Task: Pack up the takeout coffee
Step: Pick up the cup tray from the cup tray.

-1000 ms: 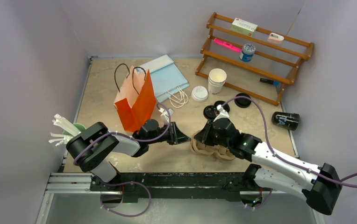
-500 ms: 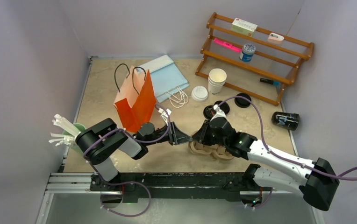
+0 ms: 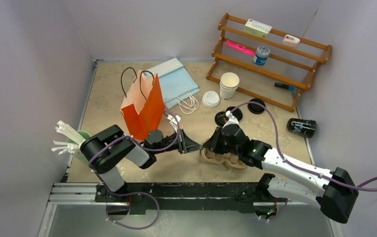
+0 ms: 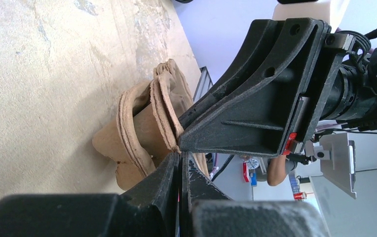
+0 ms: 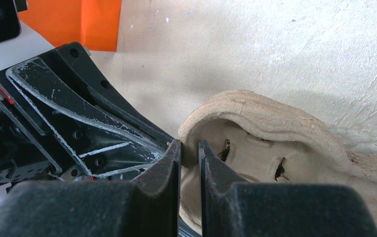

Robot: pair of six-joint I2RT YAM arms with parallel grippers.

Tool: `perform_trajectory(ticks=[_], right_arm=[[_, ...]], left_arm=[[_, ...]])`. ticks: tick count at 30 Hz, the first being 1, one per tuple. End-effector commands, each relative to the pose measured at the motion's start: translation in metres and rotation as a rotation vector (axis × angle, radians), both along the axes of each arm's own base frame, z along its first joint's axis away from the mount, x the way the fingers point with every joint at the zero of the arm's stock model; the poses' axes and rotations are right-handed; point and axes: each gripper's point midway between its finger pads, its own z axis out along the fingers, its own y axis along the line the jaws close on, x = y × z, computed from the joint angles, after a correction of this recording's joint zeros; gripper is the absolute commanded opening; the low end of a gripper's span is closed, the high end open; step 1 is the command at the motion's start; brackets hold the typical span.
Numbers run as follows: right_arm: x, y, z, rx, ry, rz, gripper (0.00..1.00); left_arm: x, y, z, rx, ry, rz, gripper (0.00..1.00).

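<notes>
A black paper cup (image 3: 301, 127) with white print lies on its side at the right table edge. Black lids (image 3: 222, 118) lie near the middle, another (image 3: 256, 105) by the rack. The brown pulp carrier (image 3: 223, 159) sits at the front centre. My right gripper (image 3: 207, 145) is shut on the carrier's left rim (image 5: 275, 138), jaws (image 5: 190, 145) pinching it. My left gripper (image 3: 199, 146) is shut, its tips (image 4: 179, 154) touching the same rim (image 4: 137, 133) right against the right gripper's finger (image 4: 265, 98).
An upright orange paper bag (image 3: 142, 106) stands left of the grippers, a flat blue bag (image 3: 176, 81) behind it. Stacked white cups (image 3: 229, 85) and a white lid (image 3: 210, 98) sit mid-back. A wooden rack (image 3: 270, 49) is back right. A green cup with stirrers (image 3: 70, 138) is at left.
Over the last second the right gripper and carrier edged left to meet the left gripper, and the left arm's elbow swung right. Almost nothing moved in the last half second.
</notes>
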Motion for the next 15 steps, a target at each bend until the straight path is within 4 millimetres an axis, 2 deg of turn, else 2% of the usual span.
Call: perform_trajectory(ticks=[1, 8, 15], right_arm=[[0.005, 0.011, 0.030, 0.098, -0.056, -0.002, 0.16], [0.006, 0.009, 0.038, 0.107, -0.069, -0.010, 0.17], [0.006, 0.002, 0.044, 0.082, -0.073, -0.030, 0.19]], left_arm=[[0.001, 0.000, -0.006, 0.025, -0.021, 0.002, 0.02], [0.005, 0.000, -0.024, 0.091, 0.001, 0.008, 0.00], [0.013, 0.003, -0.052, 0.264, 0.007, 0.020, 0.00]])
